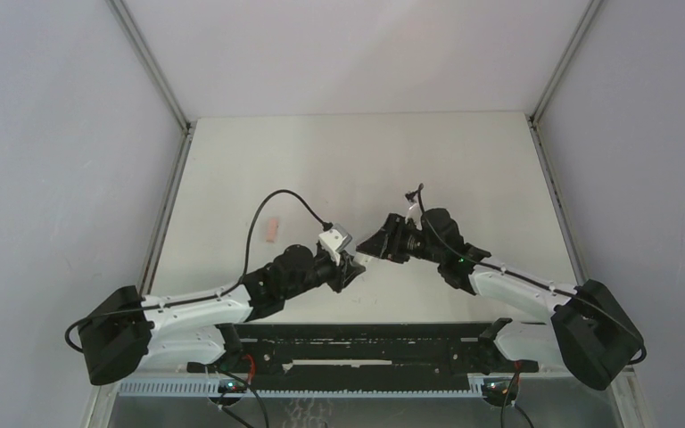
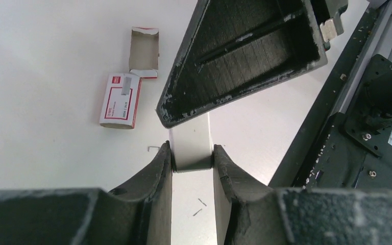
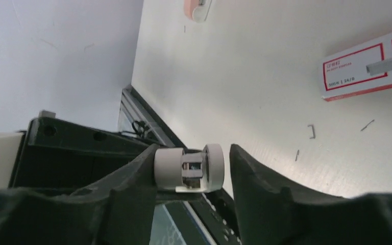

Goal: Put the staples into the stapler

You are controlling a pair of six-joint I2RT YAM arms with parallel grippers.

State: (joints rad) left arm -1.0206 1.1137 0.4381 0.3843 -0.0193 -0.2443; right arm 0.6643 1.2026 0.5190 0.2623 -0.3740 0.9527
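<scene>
My left gripper is shut on a small white stapler and holds it above the table. My right gripper is open around the stapler's end; one finger touches it and the other stands a little off. In the top view the two grippers meet, left and right. The red-and-white staple box lies on the table with a silvery-grey staple strip on top. It also shows in the right wrist view. I cannot make it out in the top view.
An empty cardboard tray lies just beyond the box. Loose staples lie scattered on the table, and they show in the right wrist view too. A small pink-and-white object lies to the left. The black rail runs along the near edge.
</scene>
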